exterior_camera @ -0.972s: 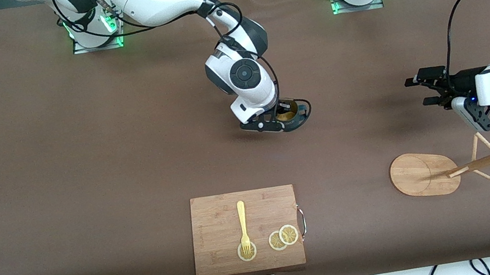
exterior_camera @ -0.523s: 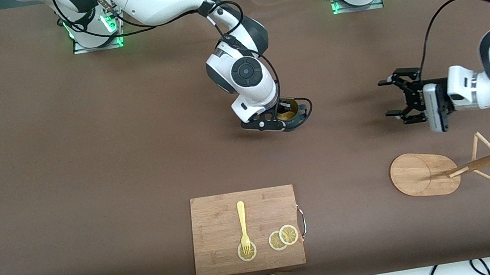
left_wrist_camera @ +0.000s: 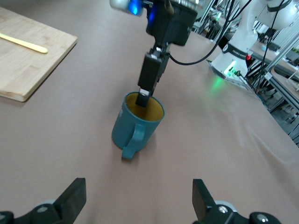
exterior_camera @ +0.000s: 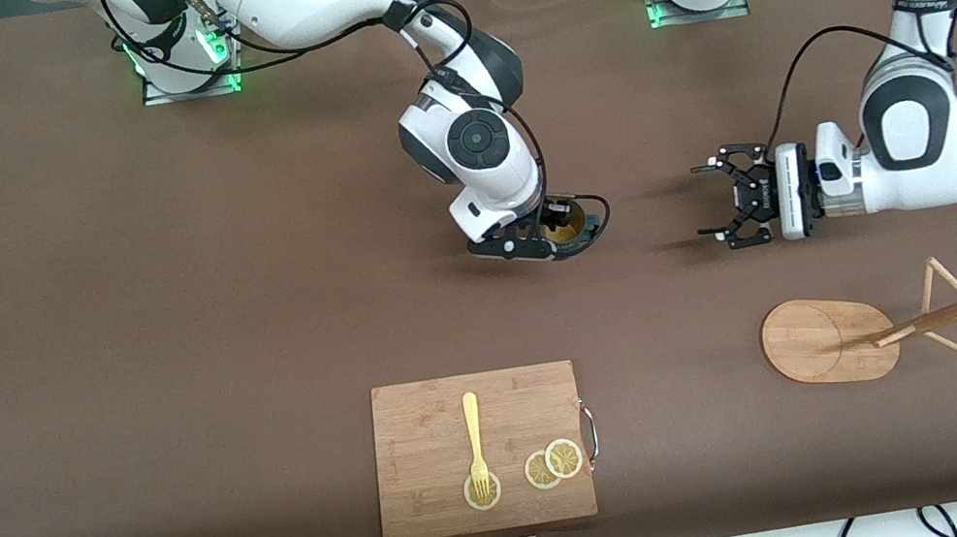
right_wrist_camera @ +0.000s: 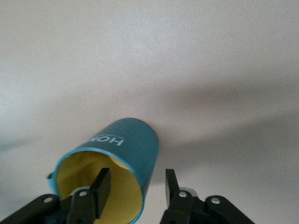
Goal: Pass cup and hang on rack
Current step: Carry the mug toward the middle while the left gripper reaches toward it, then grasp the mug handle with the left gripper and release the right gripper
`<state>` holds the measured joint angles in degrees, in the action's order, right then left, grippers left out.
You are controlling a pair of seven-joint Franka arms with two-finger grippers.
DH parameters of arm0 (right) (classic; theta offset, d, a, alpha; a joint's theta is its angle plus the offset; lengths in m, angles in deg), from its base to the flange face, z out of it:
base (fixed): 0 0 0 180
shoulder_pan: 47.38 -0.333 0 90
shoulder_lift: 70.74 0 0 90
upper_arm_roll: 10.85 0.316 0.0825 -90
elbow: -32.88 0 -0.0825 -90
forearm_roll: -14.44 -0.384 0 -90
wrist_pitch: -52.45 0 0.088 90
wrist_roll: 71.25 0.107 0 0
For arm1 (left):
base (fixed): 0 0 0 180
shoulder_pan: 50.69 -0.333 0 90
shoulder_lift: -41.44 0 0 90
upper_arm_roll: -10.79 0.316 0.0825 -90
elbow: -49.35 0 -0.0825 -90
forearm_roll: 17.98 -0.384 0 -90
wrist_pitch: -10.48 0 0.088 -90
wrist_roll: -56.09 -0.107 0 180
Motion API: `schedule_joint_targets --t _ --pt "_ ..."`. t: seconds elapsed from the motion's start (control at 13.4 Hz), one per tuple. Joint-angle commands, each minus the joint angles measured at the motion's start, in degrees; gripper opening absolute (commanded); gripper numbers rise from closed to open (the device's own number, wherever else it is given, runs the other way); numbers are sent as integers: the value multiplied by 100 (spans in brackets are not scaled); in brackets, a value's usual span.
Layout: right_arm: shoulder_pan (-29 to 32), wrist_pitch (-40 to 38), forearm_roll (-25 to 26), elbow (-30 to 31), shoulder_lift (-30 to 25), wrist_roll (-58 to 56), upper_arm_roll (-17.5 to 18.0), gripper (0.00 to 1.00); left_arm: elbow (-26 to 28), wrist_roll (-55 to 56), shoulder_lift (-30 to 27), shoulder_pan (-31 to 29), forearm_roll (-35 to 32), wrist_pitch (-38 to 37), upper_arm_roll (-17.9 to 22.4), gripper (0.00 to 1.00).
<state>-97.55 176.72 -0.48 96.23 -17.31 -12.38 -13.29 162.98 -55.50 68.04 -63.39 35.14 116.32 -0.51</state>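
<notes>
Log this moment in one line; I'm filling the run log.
right gripper: opening at cup rim, on table | left gripper: open, facing cup | rack: bare

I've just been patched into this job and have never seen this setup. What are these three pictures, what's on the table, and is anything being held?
Two robot arms stand at a brown table. The wide picture looks down from across the table; the other two come from cameras on each arm's wrist. The right gripper is at mid-table with one finger inside the cup and one outside, straddling its rim; the jaws are opening. The cup seems to stand on the table. The left gripper is open, facing the cup's handle from the left arm's end. Nearer the front camera lie the rack and a cutting board with a fork and lemon slices.
</notes>
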Motion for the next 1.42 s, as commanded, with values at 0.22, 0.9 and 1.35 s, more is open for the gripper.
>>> schedule_joint_targets --t 0.22,0.9,1.35 --pt "341 -929 104 55 -824 -112 -430 100 476 -2072 563 311 1741 613 -56 100" --pt "1430 -2757 16 265 -1782 -1771 -1319 100 502 -3526 1110 1015 3299 789 -56 94" --pt "1695 -3380 42 802 -2459 -2740 -1889 100 502 -3923 1391 1252 3652 745 -56 2"
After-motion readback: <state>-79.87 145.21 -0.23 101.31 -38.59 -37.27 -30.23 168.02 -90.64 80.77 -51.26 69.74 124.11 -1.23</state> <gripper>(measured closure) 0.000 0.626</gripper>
